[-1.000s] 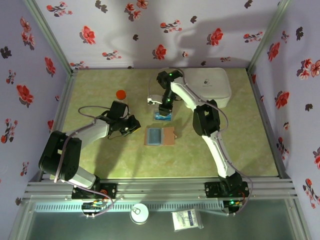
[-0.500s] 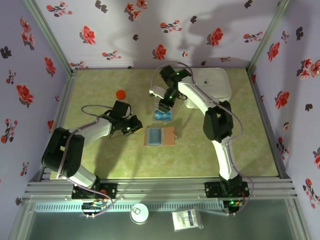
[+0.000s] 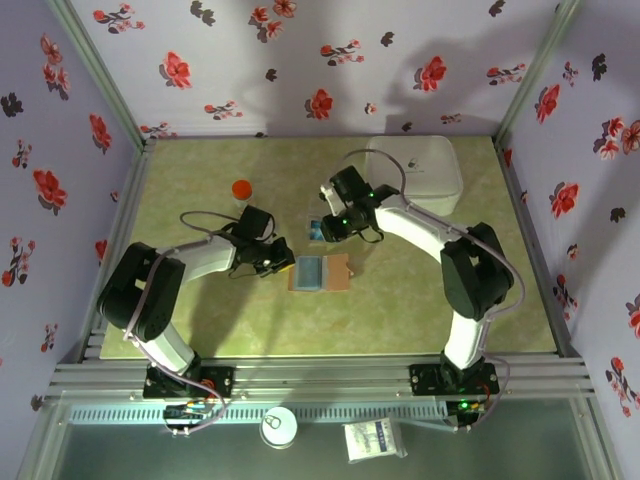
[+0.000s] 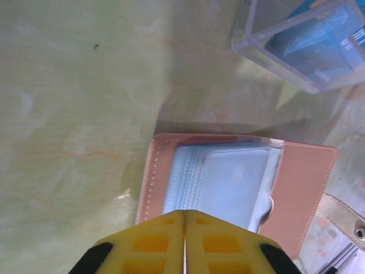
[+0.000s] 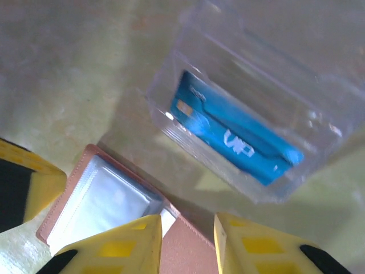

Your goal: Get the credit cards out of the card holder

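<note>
Well left of card holder (image 3: 320,272), red cap (image 3: 241,189). Just left, left gripper (image 3: 280,258), jaws pressed together. Card holder open flat, long axis left-right. Behind it, clear tray (image 3: 318,232) holding blue card (image 5: 234,137); right gripper (image 5: 188,242) above tray, jaws apart. Behind-right, white box (image 3: 415,170).

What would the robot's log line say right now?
card holder: open on table | blue card: in clear box | left hand: shut, beside card holder | right hand: open, holding nothing

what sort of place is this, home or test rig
Probably a robot test cell: flower-print cloth walls box in a pale green tabletop, and two white-and-black robot arms are bolted to an aluminium rail.
</note>
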You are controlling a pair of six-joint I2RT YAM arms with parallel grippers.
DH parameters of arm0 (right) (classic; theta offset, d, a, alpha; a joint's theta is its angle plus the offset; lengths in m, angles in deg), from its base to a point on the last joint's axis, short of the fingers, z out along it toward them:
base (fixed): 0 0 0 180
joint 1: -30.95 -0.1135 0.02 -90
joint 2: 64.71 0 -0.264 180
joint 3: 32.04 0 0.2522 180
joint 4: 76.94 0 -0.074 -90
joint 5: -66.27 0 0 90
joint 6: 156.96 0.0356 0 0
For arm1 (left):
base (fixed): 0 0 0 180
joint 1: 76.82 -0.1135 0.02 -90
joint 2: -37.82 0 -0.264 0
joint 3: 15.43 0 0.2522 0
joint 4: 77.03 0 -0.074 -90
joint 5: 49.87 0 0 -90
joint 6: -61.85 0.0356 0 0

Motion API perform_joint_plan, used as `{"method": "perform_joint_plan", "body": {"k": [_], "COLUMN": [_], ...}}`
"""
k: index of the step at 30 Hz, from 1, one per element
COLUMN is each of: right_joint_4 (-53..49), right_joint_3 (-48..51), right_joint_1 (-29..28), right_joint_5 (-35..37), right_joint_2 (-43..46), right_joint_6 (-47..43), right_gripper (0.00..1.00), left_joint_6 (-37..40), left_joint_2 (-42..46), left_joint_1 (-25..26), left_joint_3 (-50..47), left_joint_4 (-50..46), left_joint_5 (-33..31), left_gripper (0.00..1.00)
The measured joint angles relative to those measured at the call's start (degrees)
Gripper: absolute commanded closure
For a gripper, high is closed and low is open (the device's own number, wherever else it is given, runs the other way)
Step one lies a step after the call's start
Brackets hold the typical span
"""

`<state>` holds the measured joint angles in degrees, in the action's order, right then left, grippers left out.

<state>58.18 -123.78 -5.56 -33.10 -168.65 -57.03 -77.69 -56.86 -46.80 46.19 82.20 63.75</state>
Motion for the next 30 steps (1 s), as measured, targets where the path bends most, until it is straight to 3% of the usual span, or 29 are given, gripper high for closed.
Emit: {"method": "perform_joint_plan", "body": {"k": [4, 10, 30], "right_joint_4": [2.5, 7.1, 16.2], "right_joint_3": [4.5, 10.0, 10.2], "right_joint_1": [-0.3, -0.2, 1.8], "right_joint_5": [3.3, 2.6, 1.5], "right_joint_2": [2.3, 3.1, -3.1], "right_joint_6": [11.3, 20.0, 23.1], "right_gripper": [0.69, 0.67, 0.7], "left_joint_6": [0.0, 0.0, -1.0], "left_joint_2": [0.0, 0.0, 0.3], "left_joint_1": [0.2, 1.1, 1.6], "left_joint_3": [-0.5, -2.1, -5.0], "left_joint_4": [1.4, 3.2, 5.3], "left_joint_5": [0.0, 0.0, -0.4], "left_gripper": [0.94, 0.94, 0.94]}}
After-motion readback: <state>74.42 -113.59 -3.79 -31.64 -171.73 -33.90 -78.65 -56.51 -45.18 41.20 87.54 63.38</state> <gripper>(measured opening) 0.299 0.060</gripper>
